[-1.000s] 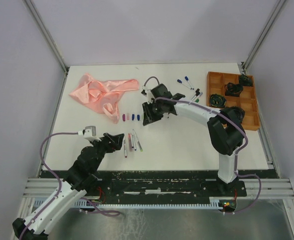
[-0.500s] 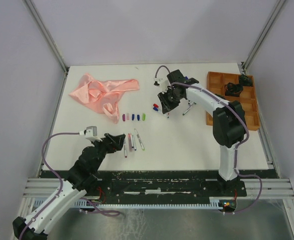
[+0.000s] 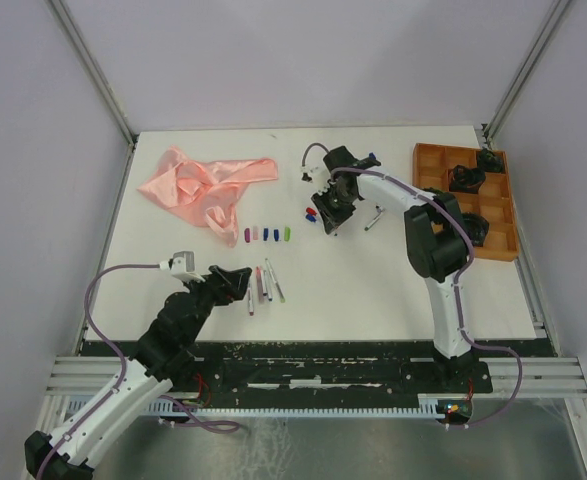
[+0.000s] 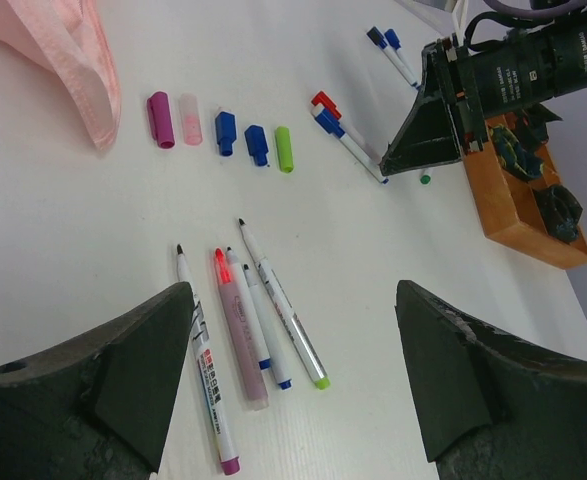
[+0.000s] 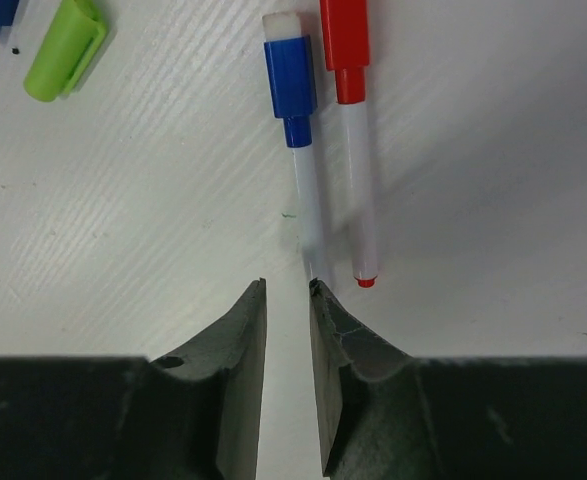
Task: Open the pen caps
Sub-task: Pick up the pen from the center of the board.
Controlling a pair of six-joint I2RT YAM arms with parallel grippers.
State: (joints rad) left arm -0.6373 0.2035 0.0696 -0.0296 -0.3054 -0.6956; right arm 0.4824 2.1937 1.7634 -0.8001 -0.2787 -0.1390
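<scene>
Several loose pen caps lie in a row: purple [image 4: 159,119], pink [image 4: 190,118], two blue [image 4: 224,133] and green [image 4: 284,149], also seen from above [image 3: 265,234]. Several uncapped pens [image 4: 263,325] lie below them, under my left gripper [image 4: 293,370], which hangs wide open and empty. My right gripper [image 5: 287,290] points down at the table by two capped pens, one blue-capped [image 5: 291,78] and one red-capped [image 5: 345,40]. Its jaws stand a narrow gap apart with nothing between them. The blue pen's tail reaches the right fingertip [image 5: 323,300].
A crumpled pink cloth [image 3: 203,185] lies at the back left. An orange compartment tray [image 3: 493,235] with dark objects stands at the right edge. More capped pens [image 4: 393,55] lie beyond the right arm, and one pen [image 3: 375,215] lies right of it.
My right gripper left the cap row, where a green cap now lies, swung back right and came down at the blue and red capped pens, jaws narrowing. The left arm held still.
</scene>
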